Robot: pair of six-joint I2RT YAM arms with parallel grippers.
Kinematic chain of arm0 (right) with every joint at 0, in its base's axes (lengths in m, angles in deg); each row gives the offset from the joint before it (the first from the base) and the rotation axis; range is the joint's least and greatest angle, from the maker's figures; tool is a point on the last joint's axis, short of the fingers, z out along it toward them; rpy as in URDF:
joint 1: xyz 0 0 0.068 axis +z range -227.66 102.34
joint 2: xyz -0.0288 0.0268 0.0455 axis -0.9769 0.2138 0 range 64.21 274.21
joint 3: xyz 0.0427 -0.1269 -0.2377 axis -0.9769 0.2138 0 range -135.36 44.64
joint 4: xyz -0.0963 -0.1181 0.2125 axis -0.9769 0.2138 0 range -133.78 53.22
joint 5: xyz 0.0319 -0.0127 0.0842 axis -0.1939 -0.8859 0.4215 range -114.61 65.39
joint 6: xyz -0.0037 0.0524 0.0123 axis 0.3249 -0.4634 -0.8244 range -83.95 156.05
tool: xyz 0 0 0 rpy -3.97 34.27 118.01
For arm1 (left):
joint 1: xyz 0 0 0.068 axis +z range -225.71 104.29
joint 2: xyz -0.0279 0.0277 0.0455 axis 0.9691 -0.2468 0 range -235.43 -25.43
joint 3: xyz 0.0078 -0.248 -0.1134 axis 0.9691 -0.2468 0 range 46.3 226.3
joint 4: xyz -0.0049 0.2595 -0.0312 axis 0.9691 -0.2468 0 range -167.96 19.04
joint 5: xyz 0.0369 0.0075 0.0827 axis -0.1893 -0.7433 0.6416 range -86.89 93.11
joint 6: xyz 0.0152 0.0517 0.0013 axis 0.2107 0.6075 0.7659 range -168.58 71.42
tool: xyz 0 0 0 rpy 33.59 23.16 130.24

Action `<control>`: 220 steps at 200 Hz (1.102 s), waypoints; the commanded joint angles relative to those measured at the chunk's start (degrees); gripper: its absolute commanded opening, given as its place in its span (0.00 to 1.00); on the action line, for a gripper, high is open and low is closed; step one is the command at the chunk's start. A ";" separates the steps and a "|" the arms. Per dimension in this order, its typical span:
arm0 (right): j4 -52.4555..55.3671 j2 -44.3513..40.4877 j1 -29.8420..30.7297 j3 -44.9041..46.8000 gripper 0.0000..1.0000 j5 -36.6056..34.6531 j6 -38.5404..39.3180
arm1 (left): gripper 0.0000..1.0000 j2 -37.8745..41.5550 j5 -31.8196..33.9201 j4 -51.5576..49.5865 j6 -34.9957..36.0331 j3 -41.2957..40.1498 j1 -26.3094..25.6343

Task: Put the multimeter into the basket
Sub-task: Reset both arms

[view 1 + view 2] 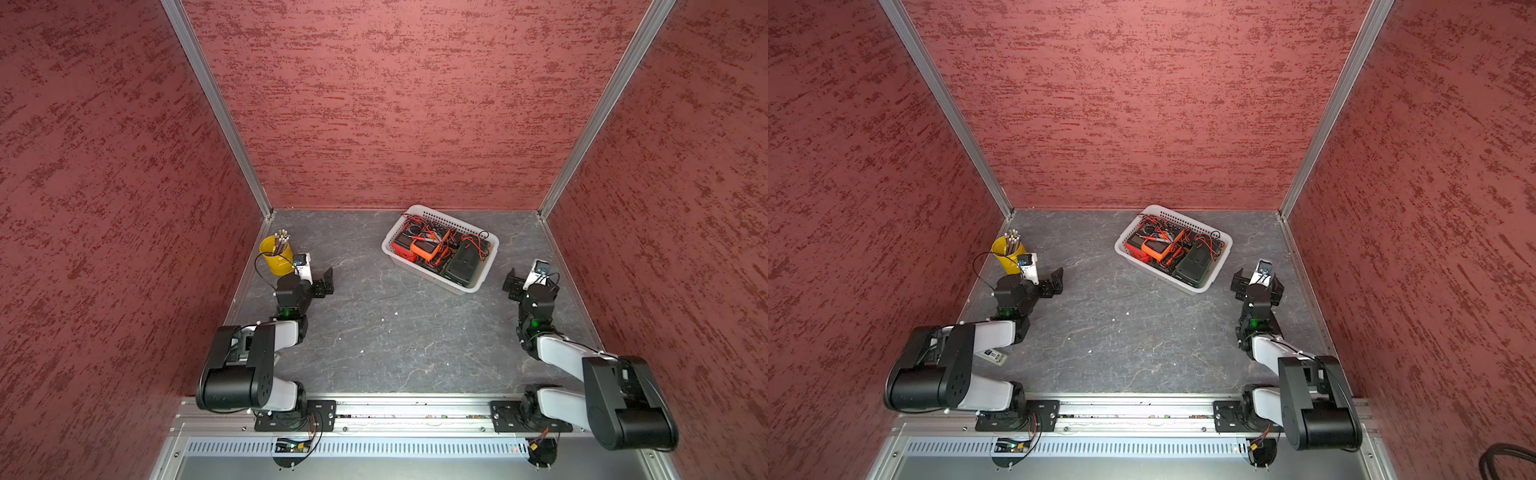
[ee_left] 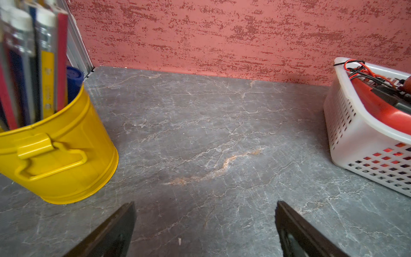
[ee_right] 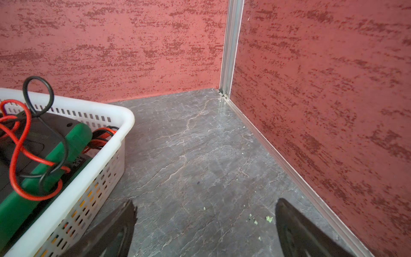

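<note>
Three multimeters, red [image 1: 402, 243], orange [image 1: 426, 248] and dark green [image 1: 463, 264], lie among tangled leads inside the white perforated plastic basket [image 1: 415, 270], at the back of the grey worktop [image 1: 395, 332]. The left hand [image 2: 205, 208] and right hand [image 3: 206, 203] are spread apart and empty. The task looks finished.

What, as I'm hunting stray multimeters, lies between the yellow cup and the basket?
Only bare tabletop between yellow cup and basket, shown in the left wrist view.

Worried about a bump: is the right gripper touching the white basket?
Apart. In both top views, bare table shows between the open right gripper and the basket rim.
</note>
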 commanded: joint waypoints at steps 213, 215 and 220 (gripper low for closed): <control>-11.01 15.43 -0.59 -4.43 0.99 14.67 -1.16 | 1.00 -3.10 -0.39 5.28 0.10 1.22 0.78; -10.76 15.46 -0.57 -4.59 0.99 14.60 -1.15 | 1.00 -3.12 -0.41 5.30 0.12 1.22 0.84; -10.43 15.51 -0.47 -4.81 0.99 14.37 -1.20 | 1.00 -3.10 -0.38 5.30 0.11 1.22 0.80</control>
